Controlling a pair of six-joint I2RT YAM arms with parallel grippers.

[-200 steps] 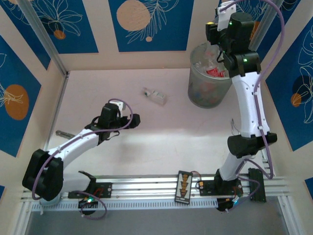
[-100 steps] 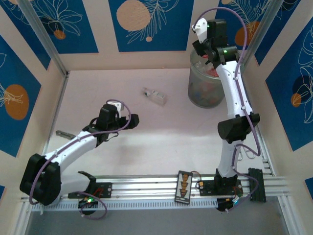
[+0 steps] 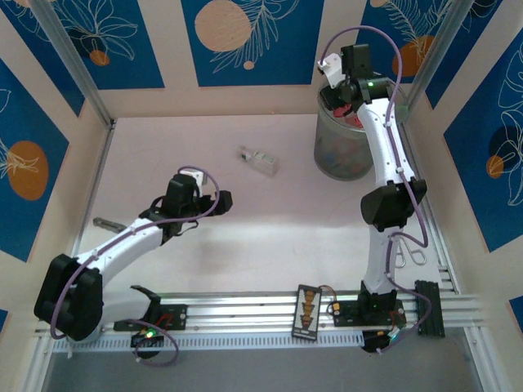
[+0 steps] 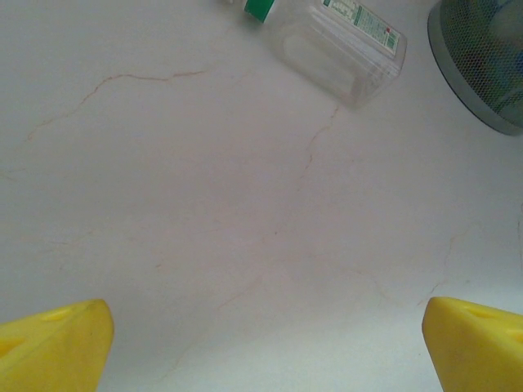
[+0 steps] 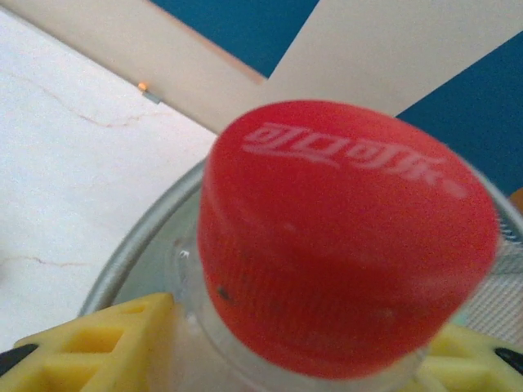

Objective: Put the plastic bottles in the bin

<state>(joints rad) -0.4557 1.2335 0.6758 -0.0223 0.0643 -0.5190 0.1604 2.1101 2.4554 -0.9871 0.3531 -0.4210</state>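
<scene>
Bottles (image 3: 353, 122) in the one bin (image 3: 327, 167), top view: several, uncountable. One loose bottle (image 3: 259, 159) lies on the table (image 3: 163, 147), well apart.
Left wrist: left gripper (image 4: 265, 347) spread wide, empty.
Right wrist: right gripper (image 5: 310, 359) clamps one red-capped bottle (image 5: 343, 237) above the rim (image 5: 131, 253). An off-centre release could bounce it out.

The red-capped bottle (image 5: 347, 237) has white lettering on its cap. The clear bottle (image 4: 343, 42) has a green cap. The bin (image 3: 335, 157) is translucent grey-green.
</scene>
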